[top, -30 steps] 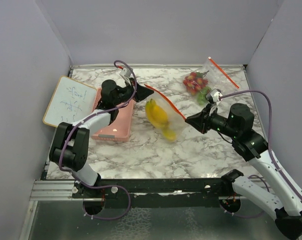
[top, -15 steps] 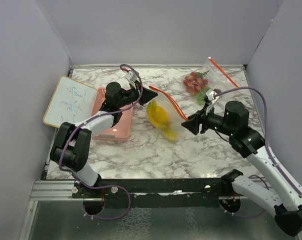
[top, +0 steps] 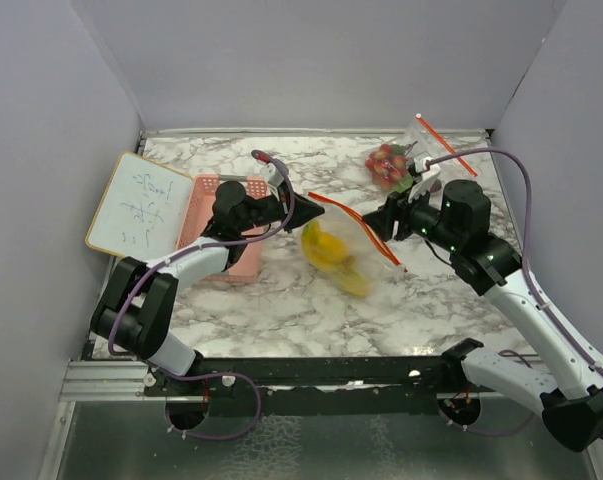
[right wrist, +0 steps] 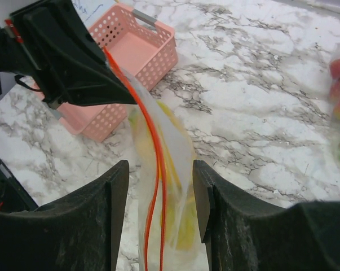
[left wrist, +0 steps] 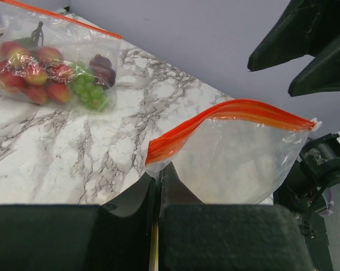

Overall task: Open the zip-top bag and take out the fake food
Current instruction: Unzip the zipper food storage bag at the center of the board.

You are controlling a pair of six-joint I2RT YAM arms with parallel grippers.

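Bag [left wrist: 237,164] in left tool [left wrist: 158,175]; right tool [right wrist: 159,175] half-open

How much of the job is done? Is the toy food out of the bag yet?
Not yet. Done: the left tool pinches one corner of the bag and holds it up. In hand: the right tool is open just above its orange zip strip. Left: open the zip and take out the yellow food; a second bag of fruit lies untouched at the back.
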